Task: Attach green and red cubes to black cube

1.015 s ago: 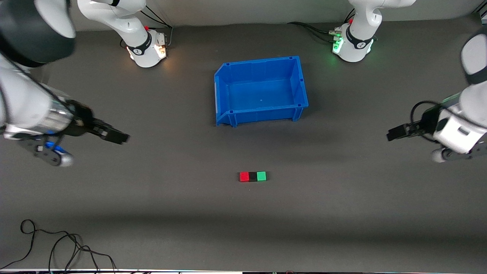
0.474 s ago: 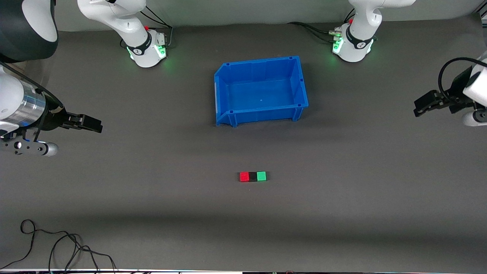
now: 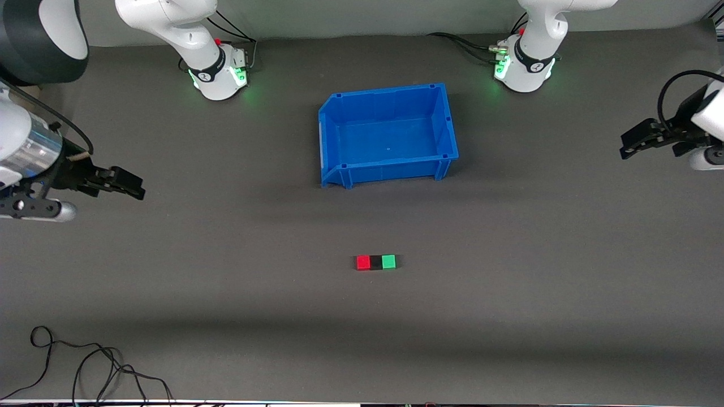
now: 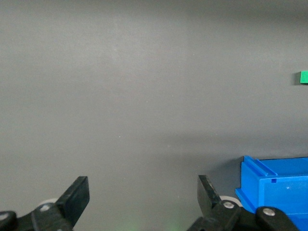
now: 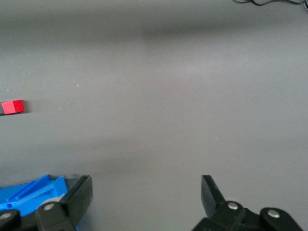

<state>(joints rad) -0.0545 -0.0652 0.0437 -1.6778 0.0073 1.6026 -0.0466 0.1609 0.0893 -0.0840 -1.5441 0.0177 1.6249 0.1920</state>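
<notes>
We see the black cube [image 3: 376, 262] on the bench [image 3: 509, 294], touching the red cube [image 3: 363, 262] and green cube [image 3: 388, 262] on either side (one tight row), nearer the front camera than the blue bin [image 3: 388, 134]. The left tool [image 3: 634, 140] and right tool [image 3: 125, 183] hang open, empty, over the bench ends.

The grey table [image 3: 509, 316] carries a blue bin [image 3: 324, 148], a red-black-green cube row [image 3: 375, 262] and cables [image 3: 85, 367].

The blue bin [image 4: 276, 192] is cut off by the left wrist view's edge, as is the green cube [image 4: 304, 77].
</notes>
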